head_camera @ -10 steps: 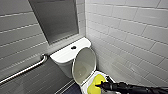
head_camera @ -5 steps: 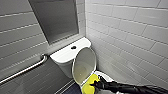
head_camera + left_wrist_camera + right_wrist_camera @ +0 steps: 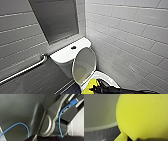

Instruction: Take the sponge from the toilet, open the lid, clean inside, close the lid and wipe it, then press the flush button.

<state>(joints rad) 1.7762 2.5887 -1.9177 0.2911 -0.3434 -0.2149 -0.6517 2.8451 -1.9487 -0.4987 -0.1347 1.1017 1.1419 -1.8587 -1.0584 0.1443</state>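
The sponge (image 3: pixel 88 86) is pinched in the right tool (image 3: pixel 97 87) and held low at the front of the toilet (image 3: pixel 62 56), whose lid (image 3: pixel 84 65) is stood up against the tank, evidently so that the inside can be reached and scrubbed.

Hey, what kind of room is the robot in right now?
Likely a bathroom: a toilet with its lid up, a grab bar beside it, and wall tiles.
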